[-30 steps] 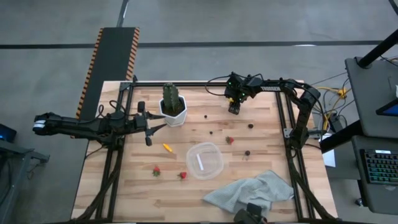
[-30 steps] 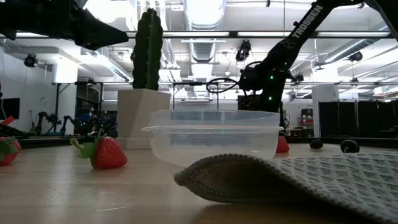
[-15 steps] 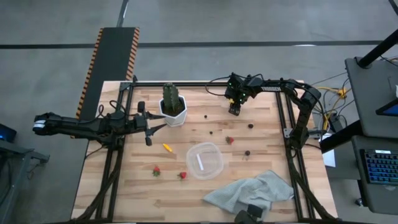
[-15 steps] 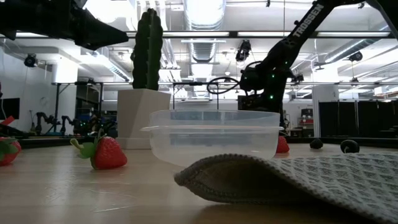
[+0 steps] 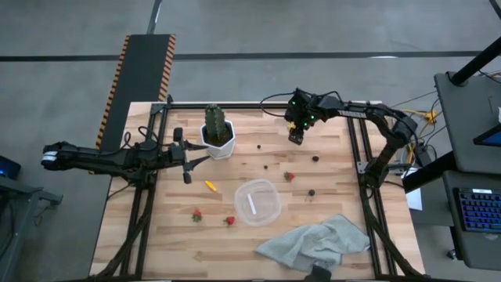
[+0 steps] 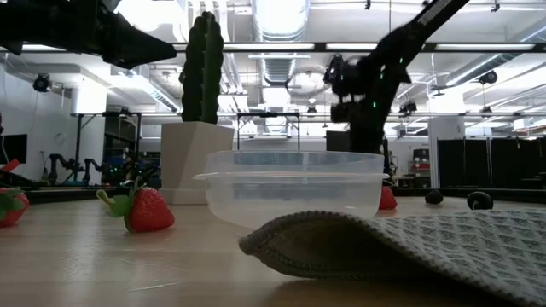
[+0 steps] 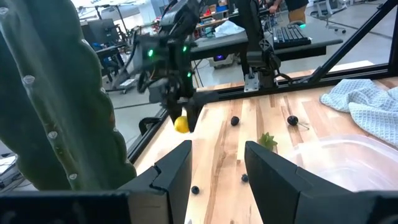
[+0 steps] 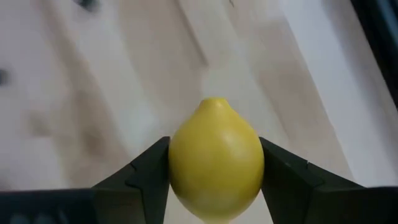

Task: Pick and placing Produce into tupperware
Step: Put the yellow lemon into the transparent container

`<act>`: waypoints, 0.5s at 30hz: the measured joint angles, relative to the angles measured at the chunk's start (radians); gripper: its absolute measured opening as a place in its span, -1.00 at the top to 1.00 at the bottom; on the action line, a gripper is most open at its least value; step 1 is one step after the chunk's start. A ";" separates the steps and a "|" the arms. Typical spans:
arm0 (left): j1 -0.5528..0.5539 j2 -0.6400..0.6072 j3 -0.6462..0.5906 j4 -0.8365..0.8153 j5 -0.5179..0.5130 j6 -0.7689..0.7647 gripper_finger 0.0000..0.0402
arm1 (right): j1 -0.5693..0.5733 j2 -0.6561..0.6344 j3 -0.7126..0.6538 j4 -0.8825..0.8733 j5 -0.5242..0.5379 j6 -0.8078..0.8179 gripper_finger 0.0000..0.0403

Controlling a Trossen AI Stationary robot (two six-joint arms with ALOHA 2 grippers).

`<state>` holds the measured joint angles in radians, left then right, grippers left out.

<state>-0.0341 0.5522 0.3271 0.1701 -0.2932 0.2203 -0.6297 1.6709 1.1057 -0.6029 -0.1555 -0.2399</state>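
Observation:
My right gripper [image 5: 294, 139] hangs over the table's far side, shut on a yellow lemon [image 8: 214, 158], which also shows in the left wrist view [image 7: 181, 124]. The clear tupperware [image 5: 257, 201] stands near the table's middle. Around it lie three red strawberries [image 5: 196, 214] [image 5: 229, 221] [image 5: 289, 177], an orange carrot piece [image 5: 210, 186] and dark berries [image 5: 315, 157] [image 5: 311, 192] [image 5: 267, 165]. My left gripper [image 7: 217, 171] waits open at the left, beside the cactus pot, touching nothing. My right gripper pinches the lemon by its two opposite sides [image 8: 175, 163] between its two fingers. The fingers slant steeply down from above. The lemon is lifted clear of the table [image 7: 217, 140], its pointed tip facing away from the wrist.
A green cactus in a white pot [image 5: 217, 133] stands at the far left of the board, close to my left gripper. A grey-green cloth [image 5: 317, 241] lies crumpled at the near right, in front of the tupperware. Bare wood [image 5: 156, 235] lies at the near left.
My right gripper has risen from the table's far side with the lemon between its fingers, tipping a little as it went; the lemon now hangs clear of the wood.

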 joint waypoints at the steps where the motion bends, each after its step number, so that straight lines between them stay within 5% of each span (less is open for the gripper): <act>1: 0.000 0.000 0.000 -0.001 0.000 0.000 0.33 | 0.019 -0.025 0.000 0.001 -0.003 0.008 0.05; 15: 0.000 -0.001 0.000 0.004 0.000 0.002 0.33 | 0.429 -0.311 -0.002 0.013 0.105 0.221 0.05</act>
<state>-0.0341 0.5510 0.3275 0.1738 -0.2932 0.2218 -0.2005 1.3596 1.1034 -0.5899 -0.0508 -0.0193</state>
